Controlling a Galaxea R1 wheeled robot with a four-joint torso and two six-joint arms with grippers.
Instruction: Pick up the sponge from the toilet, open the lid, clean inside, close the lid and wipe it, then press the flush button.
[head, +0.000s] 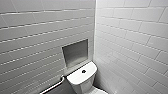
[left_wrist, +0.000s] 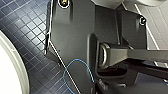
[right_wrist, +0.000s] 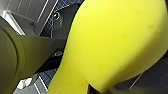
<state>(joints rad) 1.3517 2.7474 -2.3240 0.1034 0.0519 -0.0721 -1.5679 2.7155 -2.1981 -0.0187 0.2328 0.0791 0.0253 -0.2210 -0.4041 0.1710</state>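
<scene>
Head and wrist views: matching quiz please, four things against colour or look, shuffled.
Things:
1. sponge
2. flush button
3. floor
4. wall recess

Looks:
A. dark blue small square tiles
B. bright yellow
C. grey, rectangular
D. small, round, dark

Pairs: 1-B, 2-D, 3-A, 4-C

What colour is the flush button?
The flush button is dark, nearly black, against the white tank top; best in head view.
</scene>
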